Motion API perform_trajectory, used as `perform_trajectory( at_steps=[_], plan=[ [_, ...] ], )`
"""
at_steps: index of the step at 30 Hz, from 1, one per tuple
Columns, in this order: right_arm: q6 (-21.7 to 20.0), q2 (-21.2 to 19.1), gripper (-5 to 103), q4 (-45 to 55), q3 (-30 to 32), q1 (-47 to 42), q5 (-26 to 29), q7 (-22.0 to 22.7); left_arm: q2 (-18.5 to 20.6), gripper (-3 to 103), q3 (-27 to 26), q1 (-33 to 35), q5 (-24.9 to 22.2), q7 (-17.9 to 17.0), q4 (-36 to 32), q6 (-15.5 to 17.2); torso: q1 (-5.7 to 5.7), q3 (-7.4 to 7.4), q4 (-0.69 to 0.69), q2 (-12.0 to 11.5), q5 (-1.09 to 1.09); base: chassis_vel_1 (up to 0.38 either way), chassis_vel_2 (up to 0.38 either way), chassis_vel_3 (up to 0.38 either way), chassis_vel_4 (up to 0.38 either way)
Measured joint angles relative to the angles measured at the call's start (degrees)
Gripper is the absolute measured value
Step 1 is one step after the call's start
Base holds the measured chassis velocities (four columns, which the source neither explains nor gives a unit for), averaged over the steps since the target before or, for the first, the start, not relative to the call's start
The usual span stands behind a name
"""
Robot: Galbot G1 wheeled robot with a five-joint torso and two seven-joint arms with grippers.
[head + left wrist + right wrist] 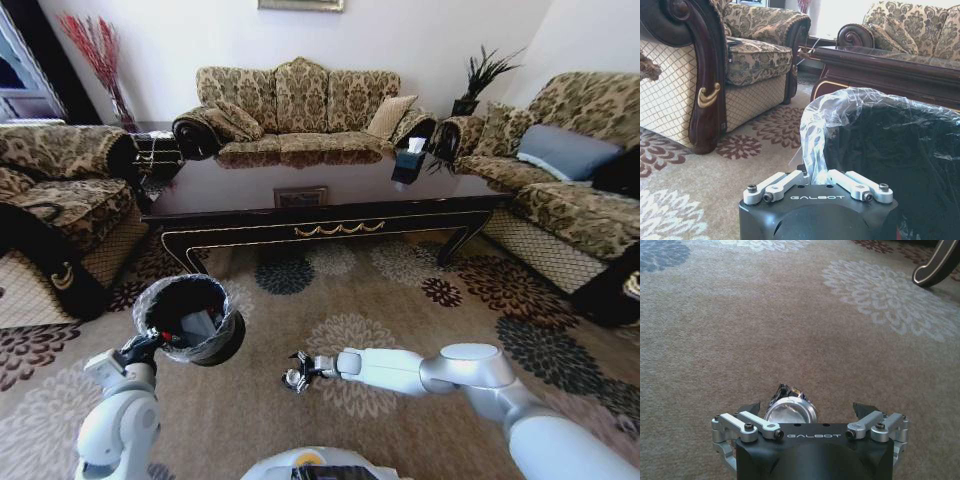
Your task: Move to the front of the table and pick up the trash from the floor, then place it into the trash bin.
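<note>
On our left, our left gripper [160, 340] is pinched closed on the bagged rim of the trash bin [190, 318] held off the floor [400, 300], while to the right our right gripper [293, 377] spreads wide around a small silvery can [790, 410], before the table [330, 195].

Arms are glossy white-to-silver shells — rounded, segmented, with fat bulbous elbow joints; the right arm [440, 372] tapers to a slim wrist, the left arm [118, 425] has a boxy grey block at the wrist. Each wrist ends in a black housing stamped "GALBOT" in white, with silver bar linkages pinned by dark hex screws — left gripper [818, 176], right gripper [807, 412], black fingertips [864, 409]. White torso top [322, 464] has a small yellow mark.
</note>
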Motion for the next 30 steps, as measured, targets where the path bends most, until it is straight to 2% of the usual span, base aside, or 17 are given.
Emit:
perform_trajectory(
  at_steps=[5, 8, 11, 13, 14, 18, 26, 30],
  plan=[
    [0.0, -0.6, 103, -0.2, 0.4, -0.5, 1.3, -1.5, 0.0, 4, 0.0, -0.1, 0.0, 0.0, 0.1, 0.0, 0.0, 0.0, -0.01, 0.0, 0.0, 0.0, 0.0, 0.0, 0.0],
    [0.0, -0.6, 96, -0.3, 0.4, -0.7, 1.5, -2.7, 0.0, 4, -0.1, -0.2, 0.0, 0.0, 0.2, 0.0, 0.0, 0.0, 0.0, 0.0, 0.0, 0.0, 0.0, 0.0, 0.0],
    [0.0, -0.4, 94, -0.6, 0.3, -0.9, 1.6, -3.0, 0.0, 4, -0.1, -0.2, 0.0, 0.0, 0.2, 0.0, 0.0, 0.0, 0.0, 0.0, 0.0, 0.0, 0.0, 0.0, 0.0],
    [0.0, 0.1, 85, -1.2, 0.4, -1.3, 1.6, -3.7, -0.1, 4, -0.1, -0.3, 0.0, 0.0, 0.2, 0.0, 0.0, 0.0, 0.0, 0.0, 0.0, 0.0, 0.0, 0.0, 0.0],
    [0.0, 0.1, 85, -1.2, 0.4, -1.3, 1.6, -3.7, -0.1, 4, -0.1, -0.3, 0.0, 0.0, 0.2, 0.0, 0.0, 0.0, 0.0, 0.0, 0.0, 0.0, 0.0, 0.0, 0.0],
    [0.0, 0.8, 63, -2.9, 0.7, -1.7, 1.5, -4.6, 0.0, 4, -0.3, -0.3, 0.0, 0.0, 0.5, 0.0, 0.0, 0.0, 0.0, 0.0, -0.01, 0.0, 0.0, 0.0, 0.0],
    [0.5, 0.7, 59, -3.5, 1.2, -1.9, 1.1, -5.3, 0.1, 4, -0.3, -0.3, 0.0, 0.0, 0.5, 0.0, 0.0, 0.0, 0.0, 0.0, 0.0, 0.0, 0.0, 0.0, 0.0],
    [0.6, 0.1, 53, -2.6, 1.5, -1.7, 1.2, -5.5, 0.1, 4, -0.3, -0.5, 0.0, 0.0, 0.5, 0.0, 0.0, 0.0, -0.02, 0.0, 0.0, 0.0, 0.0, 0.0, 0.0]
  ],
)
